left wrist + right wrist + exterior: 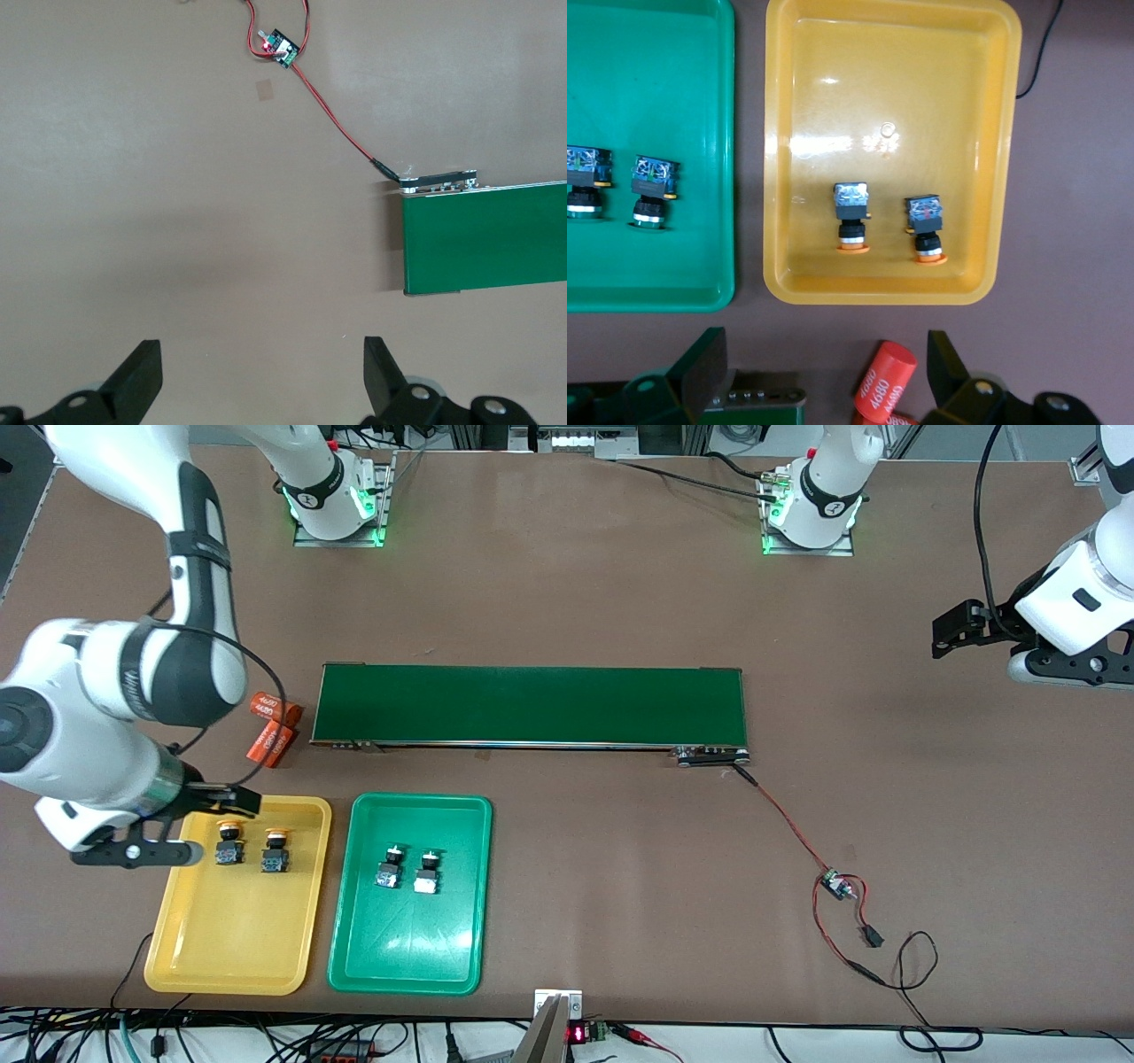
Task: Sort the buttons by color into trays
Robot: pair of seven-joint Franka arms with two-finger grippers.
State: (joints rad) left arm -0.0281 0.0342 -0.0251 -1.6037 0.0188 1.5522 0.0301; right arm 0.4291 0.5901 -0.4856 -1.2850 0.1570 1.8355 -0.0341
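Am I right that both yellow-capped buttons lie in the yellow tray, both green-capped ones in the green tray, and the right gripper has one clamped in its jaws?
Not quite. The sorting is as you say, but the right gripper holds nothing: the right wrist view shows its jaws open, over the yellow tray. All four buttons lie in the trays, two in the green tray.

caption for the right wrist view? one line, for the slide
Open right claw above the yellow tray holding two yellow-capped buttons; two green-capped buttons lie in the green tray.
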